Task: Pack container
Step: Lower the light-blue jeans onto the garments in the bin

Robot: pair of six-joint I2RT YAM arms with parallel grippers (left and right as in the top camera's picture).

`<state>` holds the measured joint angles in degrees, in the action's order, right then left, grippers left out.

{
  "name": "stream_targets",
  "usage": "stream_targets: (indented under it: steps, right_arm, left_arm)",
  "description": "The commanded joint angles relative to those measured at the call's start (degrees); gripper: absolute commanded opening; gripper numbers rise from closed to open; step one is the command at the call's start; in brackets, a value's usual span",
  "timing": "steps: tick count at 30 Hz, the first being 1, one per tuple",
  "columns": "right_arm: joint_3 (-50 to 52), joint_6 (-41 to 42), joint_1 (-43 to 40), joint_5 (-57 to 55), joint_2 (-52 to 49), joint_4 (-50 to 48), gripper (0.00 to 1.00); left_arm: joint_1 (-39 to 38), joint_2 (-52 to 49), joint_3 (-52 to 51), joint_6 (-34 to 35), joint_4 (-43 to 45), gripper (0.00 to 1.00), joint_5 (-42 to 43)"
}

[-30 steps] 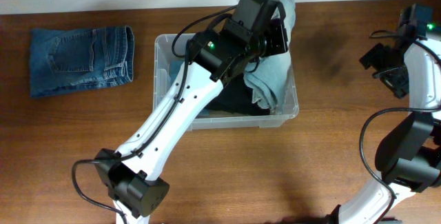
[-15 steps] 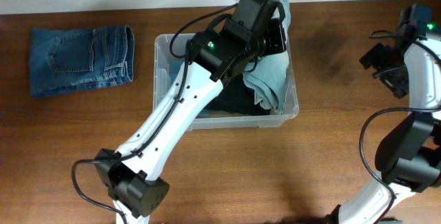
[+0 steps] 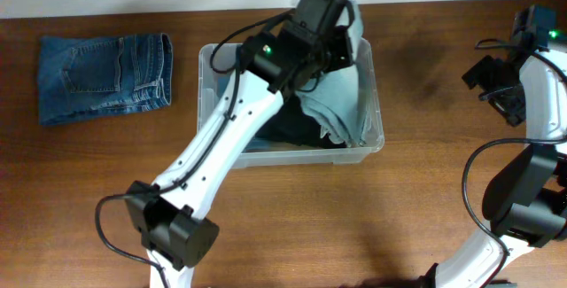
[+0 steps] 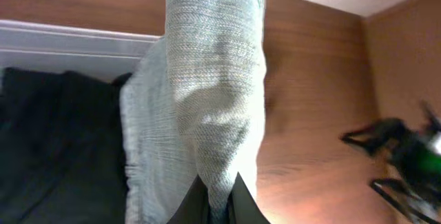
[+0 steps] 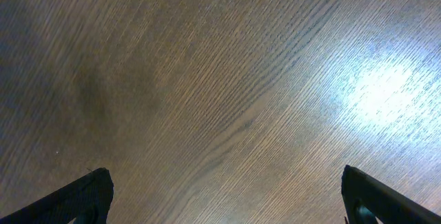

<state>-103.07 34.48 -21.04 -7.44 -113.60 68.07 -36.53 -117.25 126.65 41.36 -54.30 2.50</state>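
Observation:
The container (image 3: 205,66), a clear plastic bin, stands mid-table with a dark garment (image 3: 288,128) lying in it. My left gripper (image 4: 219,200) is shut on a pale grey-blue knitted garment (image 4: 207,79), which hangs from the jaws over the bin's back right part and drapes down inside (image 3: 341,102). The overhead view hides the jaws under the wrist. The bin's rim (image 4: 69,38) and the dark garment (image 4: 55,148) show to the left of the cloth. My right gripper (image 5: 224,196) stands open over bare wood, far right (image 3: 496,89).
A folded pair of blue jeans (image 3: 104,77) lies on the table left of the bin. The wooden table (image 3: 425,199) stretches in front of and to the right of the bin. A pale wall edge runs along the back.
My left gripper has shifted a little to the left with the pale garment, drawing the cloth off the bin's back right corner and further inside. The right arm has not moved.

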Motion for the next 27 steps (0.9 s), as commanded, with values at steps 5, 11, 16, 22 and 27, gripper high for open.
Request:
stream_targets:
  steps: [5, 11, 16, 22, 27]
  right_arm:
    - [0.0, 0.5, -0.4, -0.7, -0.3, 0.0, 0.98]
    - [0.0, 0.5, -0.4, -0.7, -0.3, 0.0, 0.98]
    - [0.0, 0.5, -0.4, -0.7, -0.3, 0.0, 0.98]
    - [0.0, 0.5, -0.4, -0.7, -0.3, 0.0, 0.98]
    - [0.0, 0.5, -0.4, -0.7, -0.3, 0.0, 0.98]
  left_arm:
    - [4.9, -1.5, 1.5, -1.1, -4.4, 0.01, -0.9]
    - [9.3, -2.7, 0.9, -1.1, -9.1, 0.01, -0.9]
    - [12.6, -5.7, 0.8, -1.1, -13.4, 0.28, -0.9]
    - [15.4, -10.3, 0.8, -1.1, -18.6, 0.25, -1.9]
    - [16.2, -12.4, 0.8, -1.1, -22.2, 0.24, -5.1]
